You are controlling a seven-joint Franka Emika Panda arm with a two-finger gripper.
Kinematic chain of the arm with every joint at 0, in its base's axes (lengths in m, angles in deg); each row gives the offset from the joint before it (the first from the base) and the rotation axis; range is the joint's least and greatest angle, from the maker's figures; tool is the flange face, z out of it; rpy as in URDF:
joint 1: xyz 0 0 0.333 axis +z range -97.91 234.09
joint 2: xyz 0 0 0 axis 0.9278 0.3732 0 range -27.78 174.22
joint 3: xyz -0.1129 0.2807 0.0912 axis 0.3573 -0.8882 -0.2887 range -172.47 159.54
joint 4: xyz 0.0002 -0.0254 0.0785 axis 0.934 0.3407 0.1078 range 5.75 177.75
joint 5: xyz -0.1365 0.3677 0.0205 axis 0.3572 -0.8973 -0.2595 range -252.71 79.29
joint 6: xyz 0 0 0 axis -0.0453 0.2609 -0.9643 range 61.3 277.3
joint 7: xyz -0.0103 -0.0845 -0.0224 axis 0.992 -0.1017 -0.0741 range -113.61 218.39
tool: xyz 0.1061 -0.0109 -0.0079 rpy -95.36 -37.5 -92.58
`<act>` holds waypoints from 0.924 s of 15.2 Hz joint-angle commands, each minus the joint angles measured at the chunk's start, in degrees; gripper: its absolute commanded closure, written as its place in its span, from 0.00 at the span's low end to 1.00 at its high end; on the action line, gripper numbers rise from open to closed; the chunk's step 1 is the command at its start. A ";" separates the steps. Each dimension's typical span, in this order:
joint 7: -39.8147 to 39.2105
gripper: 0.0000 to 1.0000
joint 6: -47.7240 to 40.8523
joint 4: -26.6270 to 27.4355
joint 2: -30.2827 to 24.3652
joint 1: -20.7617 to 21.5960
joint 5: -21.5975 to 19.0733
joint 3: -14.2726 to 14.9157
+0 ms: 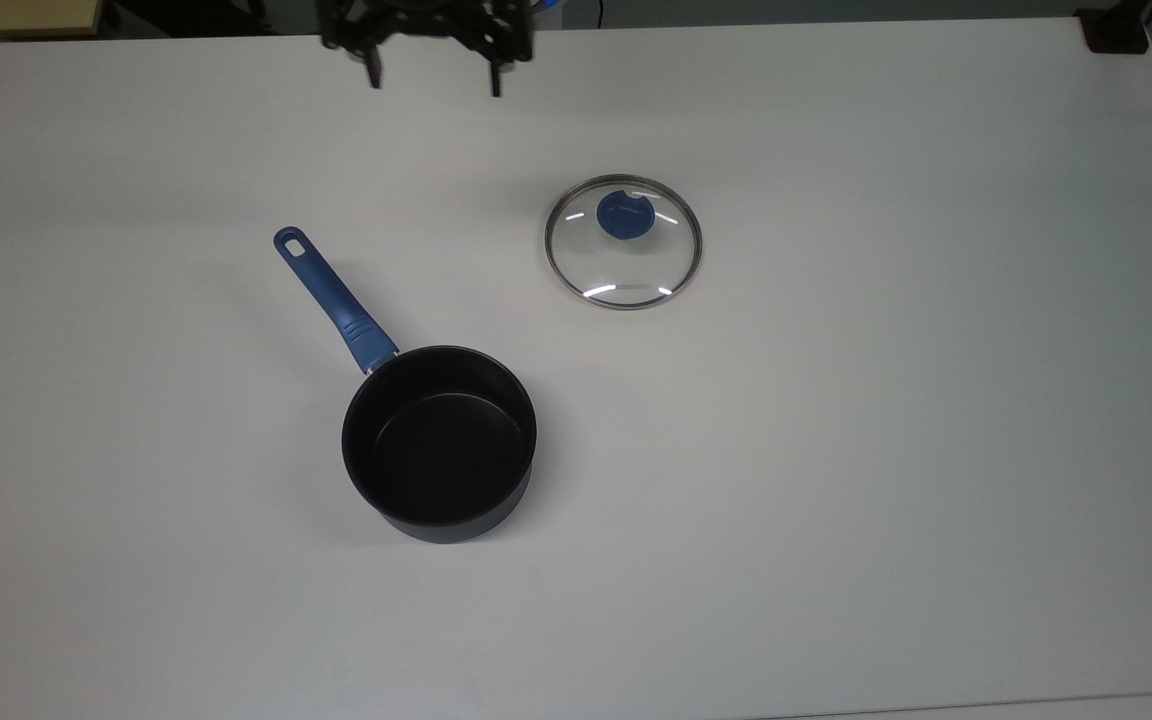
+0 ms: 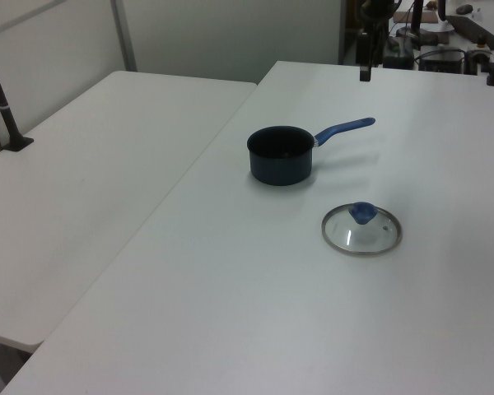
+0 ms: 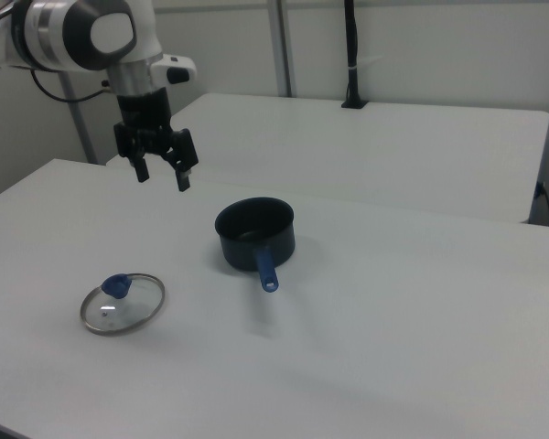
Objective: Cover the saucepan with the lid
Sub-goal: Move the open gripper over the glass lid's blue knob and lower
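**Reaching for the lid, nothing held yet**

While the lid (image 1: 623, 242) lies flat on the white table (image 1: 886, 450) with its blue knob (image 1: 624, 215) up, my gripper (image 1: 433, 82) hangs in the air near the top view's upper edge, its two fingers spread wide with nothing between them. The right view shows it the same way, gripper (image 3: 163, 176) high above the table and pointing down, with the lid (image 3: 123, 303) below it and toward the right view's left. The saucepan (image 1: 439, 442) stands upright and uncovered, well apart from the lid, its blue handle (image 1: 334, 299) pointing toward the top view's upper left.

I judge this to be the approach, the first step: no contact has been made. My next move calls for bringing the gripper over the knob, coming straight down, and closing on it squarely, since the knob is small and the glass around it offers nothing to hold.

In the top view, the upper part of my gripper is cut off by the frame edge. In the left view, one dark finger (image 2: 365, 72) stands out and the rest merges with clutter behind. The lettering on the lid I cannot make out.
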 commanded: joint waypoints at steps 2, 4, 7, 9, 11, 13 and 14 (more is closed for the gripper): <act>0.16 0.00 1.91 2.30 1.75 3.74 -1.69 0.36; 2.52 0.00 3.31 3.00 2.72 5.40 -1.87 0.36; 4.46 0.00 5.24 5.98 3.16 7.60 -1.78 -0.60; 5.17 0.00 7.61 7.22 3.51 8.75 -1.78 -0.61; 5.34 0.00 8.15 7.49 4.48 9.54 -1.78 -0.61; 5.43 0.00 8.33 9.23 4.57 10.07 -1.70 -0.87; 5.52 0.00 8.76 10.38 4.48 10.07 -1.78 -1.83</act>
